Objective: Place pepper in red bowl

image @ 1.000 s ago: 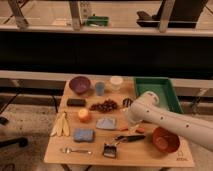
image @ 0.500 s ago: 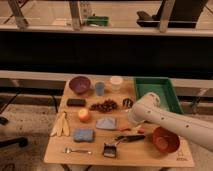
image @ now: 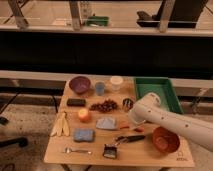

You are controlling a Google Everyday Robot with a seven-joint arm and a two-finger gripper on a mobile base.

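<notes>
The pepper [image: 136, 129] is a slim red-orange strip lying on the wooden table [image: 60, 150], just below the end of my white arm and partly hidden by it. My gripper [image: 132, 121] points down at the table right over the pepper, largely hidden behind the arm's wrist. The glossy red bowl [image: 166, 140] stands at the front right of the table, right of the pepper and under my forearm.
A purple bowl [image: 79, 84], a blue cup [image: 100, 88] and a white cup [image: 116, 81] stand at the back. A green tray [image: 157, 92] is back right. An orange fruit [image: 84, 115], a banana [image: 61, 125], a blue sponge [image: 83, 135], a black-handled brush [image: 120, 144] and a spoon [image: 76, 150] lie nearby.
The end of my arm has sunk a little lower toward the table over the pepper. The objects on the table have not moved.
</notes>
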